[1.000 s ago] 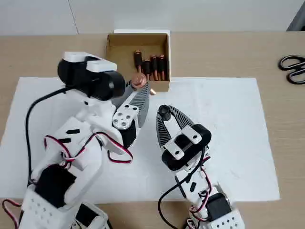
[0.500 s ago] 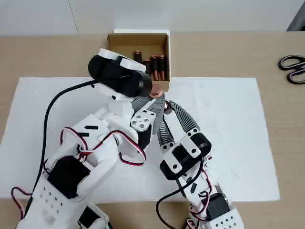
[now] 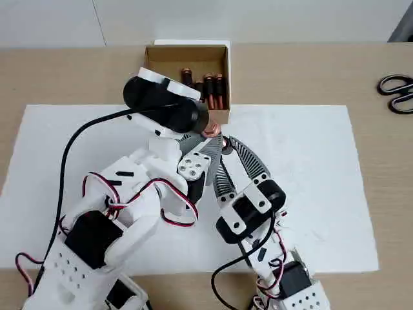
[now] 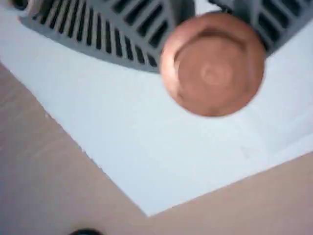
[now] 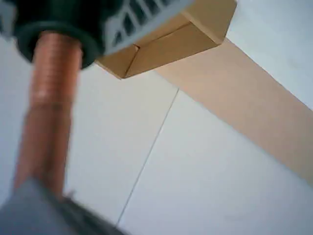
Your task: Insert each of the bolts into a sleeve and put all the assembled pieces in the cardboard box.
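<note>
On the table (image 3: 64, 77), near the white sheet's (image 3: 310, 168) far edge by the cardboard box (image 3: 161, 59) of assembled pieces (image 3: 210, 90), the left gripper (image 3: 208, 139) clamps a copper bolt (image 4: 212, 63), its shank entering the black sleeve (image 5: 49, 24) pinched by the right gripper (image 3: 226, 148).

We could read no text, number, label or sign anywhere. The cardboard box (image 3: 161, 61) and the white paper sheet (image 3: 310, 168) bore no print that we could make out.
</note>
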Controlling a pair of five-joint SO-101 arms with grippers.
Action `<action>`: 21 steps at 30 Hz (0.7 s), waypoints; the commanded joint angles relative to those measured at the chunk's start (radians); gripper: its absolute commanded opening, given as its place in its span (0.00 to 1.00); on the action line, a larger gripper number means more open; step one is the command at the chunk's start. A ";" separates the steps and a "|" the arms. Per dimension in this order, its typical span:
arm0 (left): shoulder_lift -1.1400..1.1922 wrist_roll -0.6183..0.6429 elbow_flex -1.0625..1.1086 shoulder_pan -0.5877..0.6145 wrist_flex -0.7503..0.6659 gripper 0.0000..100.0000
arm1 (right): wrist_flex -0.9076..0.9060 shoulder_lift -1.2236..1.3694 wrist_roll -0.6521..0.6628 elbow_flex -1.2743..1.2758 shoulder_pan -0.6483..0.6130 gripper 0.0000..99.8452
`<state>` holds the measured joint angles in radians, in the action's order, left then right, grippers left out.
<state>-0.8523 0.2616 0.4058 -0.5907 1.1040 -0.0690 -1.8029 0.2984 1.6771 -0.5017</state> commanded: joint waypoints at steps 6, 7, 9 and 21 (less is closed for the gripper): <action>0.040 -0.003 -0.053 0.000 0.100 0.26 | 0.033 -0.012 0.005 0.003 0.010 0.00; 0.038 -0.005 -0.053 0.000 0.097 0.26 | 0.033 -0.012 0.005 0.003 0.010 0.00; 0.038 -0.009 -0.056 0.002 0.080 0.26 | 0.028 -0.012 0.005 0.003 0.010 0.00; -0.057 -0.061 -0.311 0.284 0.072 0.12 | -0.163 -0.005 0.002 -0.048 0.013 0.00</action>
<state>-0.8401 0.2064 0.1481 -0.3943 1.1822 -0.1841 -1.8029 0.3000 1.6755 -0.5002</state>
